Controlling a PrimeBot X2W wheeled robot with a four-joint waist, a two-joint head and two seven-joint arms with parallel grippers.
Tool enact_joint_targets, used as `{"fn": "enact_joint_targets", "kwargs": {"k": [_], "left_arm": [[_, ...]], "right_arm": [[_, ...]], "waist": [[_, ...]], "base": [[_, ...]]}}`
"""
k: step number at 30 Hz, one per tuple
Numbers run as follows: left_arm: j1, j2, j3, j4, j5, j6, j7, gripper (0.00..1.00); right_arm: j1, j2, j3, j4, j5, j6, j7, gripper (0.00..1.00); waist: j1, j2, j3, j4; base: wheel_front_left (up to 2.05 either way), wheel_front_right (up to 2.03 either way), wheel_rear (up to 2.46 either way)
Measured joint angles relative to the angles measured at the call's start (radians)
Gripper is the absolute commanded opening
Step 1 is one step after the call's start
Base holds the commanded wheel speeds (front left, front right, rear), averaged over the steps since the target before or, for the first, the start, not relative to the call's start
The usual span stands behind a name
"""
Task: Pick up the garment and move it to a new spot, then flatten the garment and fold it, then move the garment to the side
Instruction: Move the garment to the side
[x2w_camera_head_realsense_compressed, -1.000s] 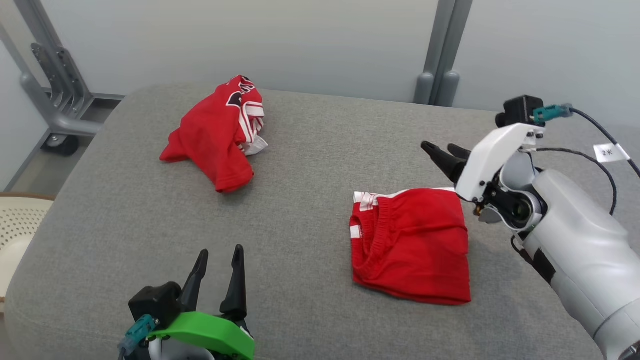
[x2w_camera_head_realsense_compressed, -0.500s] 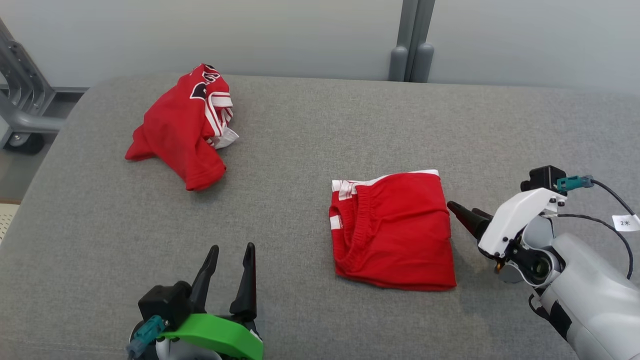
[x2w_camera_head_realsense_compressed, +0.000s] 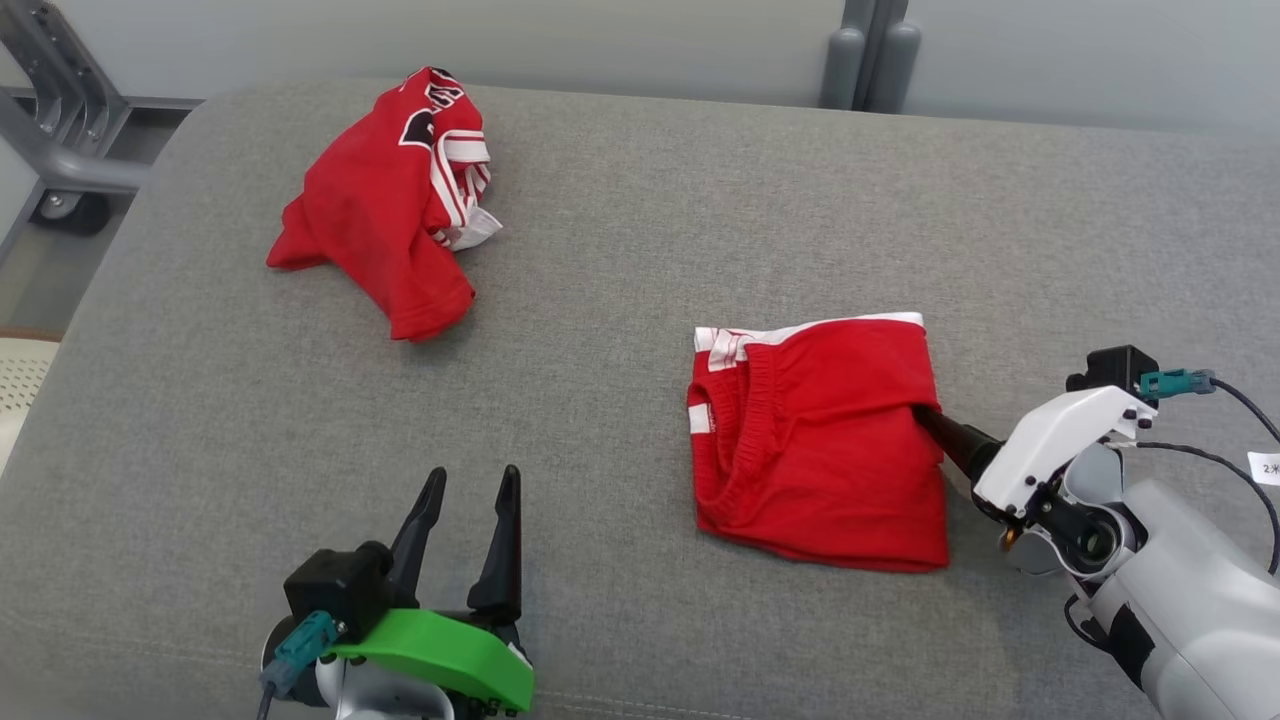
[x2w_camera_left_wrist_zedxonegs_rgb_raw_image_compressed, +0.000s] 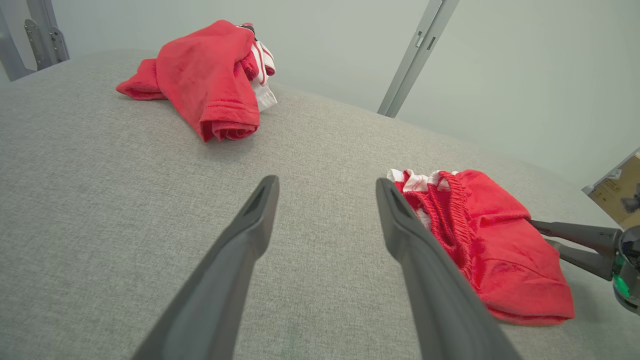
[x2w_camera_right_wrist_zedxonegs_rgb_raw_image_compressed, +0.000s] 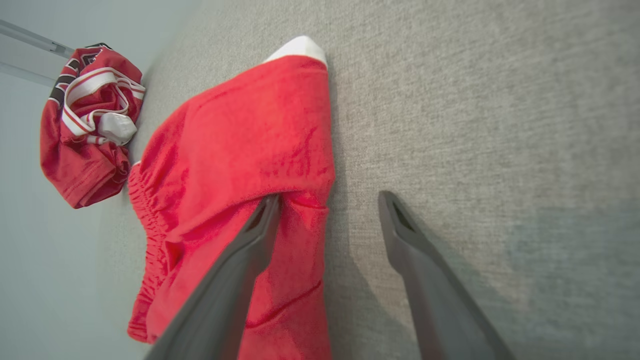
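Folded red shorts (x2w_camera_head_realsense_compressed: 820, 440) with white trim lie right of centre on the grey cushion (x2w_camera_head_realsense_compressed: 600, 300); they also appear in the left wrist view (x2w_camera_left_wrist_zedxonegs_rgb_raw_image_compressed: 495, 235) and the right wrist view (x2w_camera_right_wrist_zedxonegs_rgb_raw_image_compressed: 240, 150). My right gripper (x2w_camera_head_realsense_compressed: 940, 428) is open and low at their right edge. In the right wrist view (x2w_camera_right_wrist_zedxonegs_rgb_raw_image_compressed: 329, 200) one finger (x2w_camera_right_wrist_zedxonegs_rgb_raw_image_compressed: 250, 240) is tucked into a fold of the fabric and the other rests on the bare cushion. A crumpled red jersey (x2w_camera_head_realsense_compressed: 390, 200) lies at the far left. My left gripper (x2w_camera_head_realsense_compressed: 470, 485) stands open near the front edge, holding nothing.
A grey metal frame (x2w_camera_head_realsense_compressed: 60, 130) stands off the cushion's far left corner, and a pale perforated seat (x2w_camera_head_realsense_compressed: 20, 370) sits at the left edge. A grey post (x2w_camera_head_realsense_compressed: 865, 50) rises behind the cushion. A cardboard box (x2w_camera_left_wrist_zedxonegs_rgb_raw_image_compressed: 615, 187) shows at the right of the left wrist view.
The head camera has shifted. My right gripper came down from above the shorts' far right corner to their right edge and slid one finger into the fabric. The left gripper moved only a little.
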Motion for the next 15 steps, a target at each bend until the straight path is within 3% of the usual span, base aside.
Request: {"fn": "enact_joint_targets", "kwargs": {"k": [7, 8, 9, 11, 12, 15], "left_arm": [[0.0, 0.0, 0.012, 0.0, 0.0, 0.0, 0.001, 1.0], [0.0, 0.0, 0.017, 0.001, 0.0, 0.002, 0.001, 1.0], [0.0, 0.0, 0.021, 0.001, 0.0, 0.003, 0.001, 1.0], [0.0, 0.0, 0.024, 0.001, 0.0, 0.003, 0.001, 1.0], [0.0, 0.0, 0.025, 0.001, 0.0, 0.003, 0.001, 1.0], [0.0, 0.0, 0.034, 0.001, 0.0, 0.003, 0.001, 1.0]], "right_arm": [[-0.002, 0.003, 0.001, 0.012, 0.026, 0.009, 0.022, 1.0], [-0.005, 0.005, 0.003, 0.013, 0.026, 0.009, 0.028, 0.87], [-0.007, 0.008, 0.004, 0.013, 0.026, 0.01, 0.031, 0.5], [-0.007, 0.014, 0.006, 0.013, 0.026, 0.013, 0.037, 0.29], [-0.007, 0.016, 0.007, 0.013, 0.026, 0.017, 0.04, 0.03], [-0.007, 0.024, 0.012, 0.014, 0.026, 0.017, 0.042, 0.0]], "waist": [[0.0, 0.0, 0.021, 0.045], [0.0, 0.0, 0.023, 0.049], [0.0, 0.0, 0.024, 0.052], [0.0, 0.0, 0.026, 0.055], [0.0, 0.0, 0.027, 0.056], [0.0, 0.0, 0.029, 0.057]], "base": [[0.0, 0.0, 0.0], [0.0, 0.0, 0.0], [0.0, 0.0, 0.0], [0.0, 0.0, 0.0], [0.0, 0.0, 0.0], [0.0, 0.0, 0.0]]}}
